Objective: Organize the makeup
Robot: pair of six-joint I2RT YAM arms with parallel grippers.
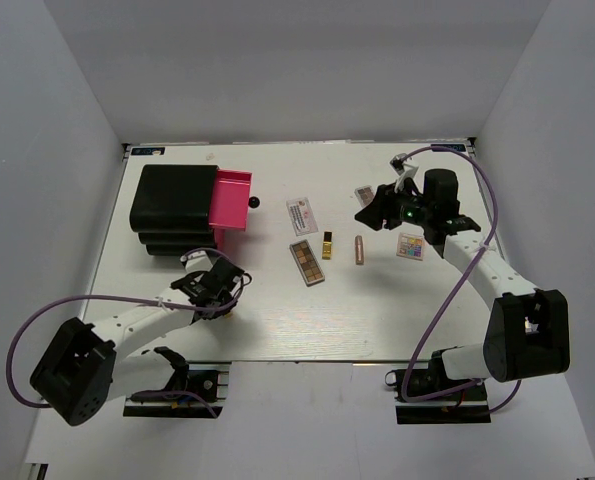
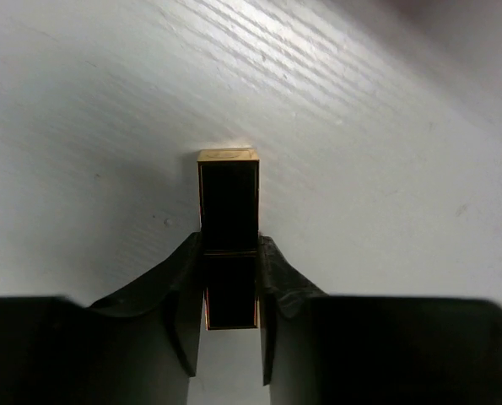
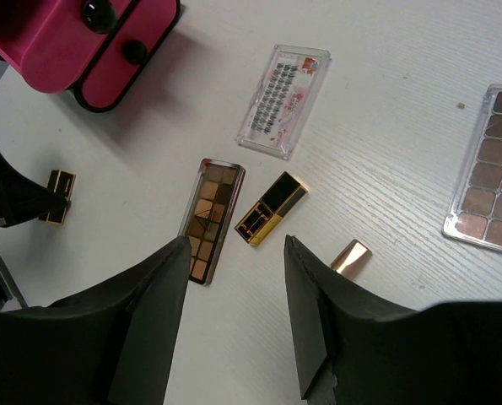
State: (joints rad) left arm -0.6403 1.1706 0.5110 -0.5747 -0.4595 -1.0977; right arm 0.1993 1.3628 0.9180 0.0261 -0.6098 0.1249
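Observation:
My left gripper [image 2: 230, 253] is shut on a black and gold lipstick tube [image 2: 229, 198] low over the table; in the top view it [image 1: 220, 281] is in front of the case. My right gripper [image 3: 234, 253] is open and empty, hovering above the table [image 1: 375, 212]. Below it lie a long brown eyeshadow palette [image 3: 213, 219], a second gold/black lipstick [image 3: 272, 208] and a rose-pink tube [image 3: 350, 256]. A white-pink flat packet [image 3: 284, 101] lies farther back. A second long palette [image 3: 487, 169] is at the right. A small square multicoloured palette [image 1: 410, 245] lies beside the right arm.
A big black case [image 1: 174, 205] with an open pink drawer [image 1: 231, 200] stands at the back left. White walls close in the table on three sides. The left arm's purple cable loops off the near left edge.

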